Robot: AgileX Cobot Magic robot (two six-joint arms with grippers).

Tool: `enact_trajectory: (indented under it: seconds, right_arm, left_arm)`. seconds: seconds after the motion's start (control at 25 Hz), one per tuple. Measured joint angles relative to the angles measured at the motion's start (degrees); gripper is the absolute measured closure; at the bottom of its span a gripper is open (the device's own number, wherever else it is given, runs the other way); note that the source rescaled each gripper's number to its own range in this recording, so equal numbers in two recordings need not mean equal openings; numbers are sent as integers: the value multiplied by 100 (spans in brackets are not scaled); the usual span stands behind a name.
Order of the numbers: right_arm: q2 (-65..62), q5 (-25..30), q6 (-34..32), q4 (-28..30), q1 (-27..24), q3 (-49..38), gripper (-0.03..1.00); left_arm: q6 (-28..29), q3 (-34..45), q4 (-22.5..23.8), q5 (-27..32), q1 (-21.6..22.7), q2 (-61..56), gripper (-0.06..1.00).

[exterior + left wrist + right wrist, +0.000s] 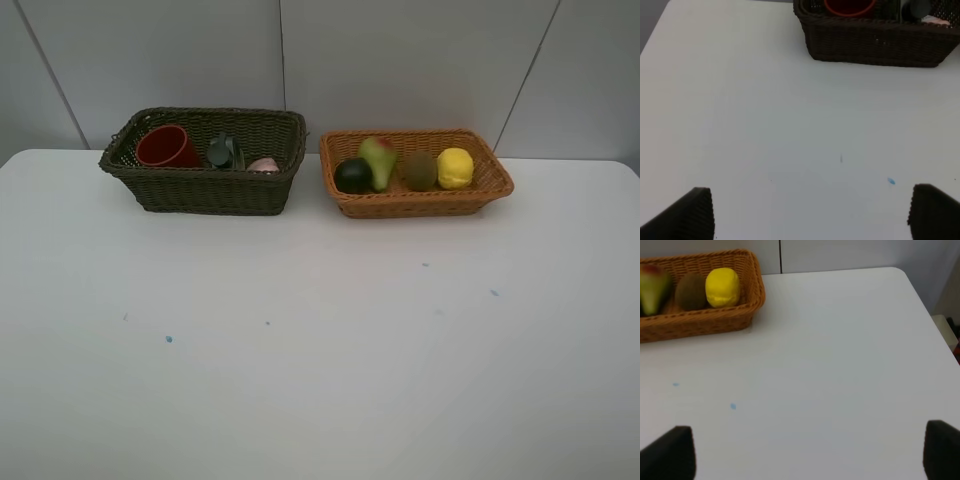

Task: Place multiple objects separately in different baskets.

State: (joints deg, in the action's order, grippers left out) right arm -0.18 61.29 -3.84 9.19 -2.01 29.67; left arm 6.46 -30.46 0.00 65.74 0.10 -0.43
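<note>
Wicker baskets, two, sorted contents on white worktop

White worktop (300, 350), bearing a few small blue specks; both baskets stand side by side along its far edge, near the grey wall, close together but apart.

Item 1: dark basket (210, 190), deep, dark brown weave, on the left in the high view. Contents:
- red cup (165, 147), lying on its side at the left end, mouth toward the camera
- green bottle (224, 152), dark, near the middle
- pink bottle (264, 164), at the right, only its top showing over the rim
- marker: cannot be made out in any view

Item 2: tan basket (410, 203), shallower, orange-tan weave, on the right. Contents, in a row from left to right:
- dark fruit (353, 176), round, touching the pear
- pear (378, 162), green with red top, leaning
- kiwi (420, 171), brown
- lemon (455, 168), yellow, at the right end, just beside the kiwi

Item 3: left tool (810, 215), jaws spread wide, holding nothing, over bare worktop well short of the dark basket.

Item 4: right tool (810, 455), jaws spread wide, holding nothing, over bare worktop, with the tan basket off to one side and well apart
</note>
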Motion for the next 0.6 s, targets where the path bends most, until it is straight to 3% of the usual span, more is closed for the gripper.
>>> enact_trajectory:
  seconds: [0.32, 0.6]
  right_arm:
    - [0, 0, 0, 0, 0, 0, -3]
    - [0, 0, 0, 0, 0, 0, -3]
  left_arm:
    - [26, 7, 0, -87, -399, 0, -6]
    - [85, 173, 91, -436, -426, 0, -6]
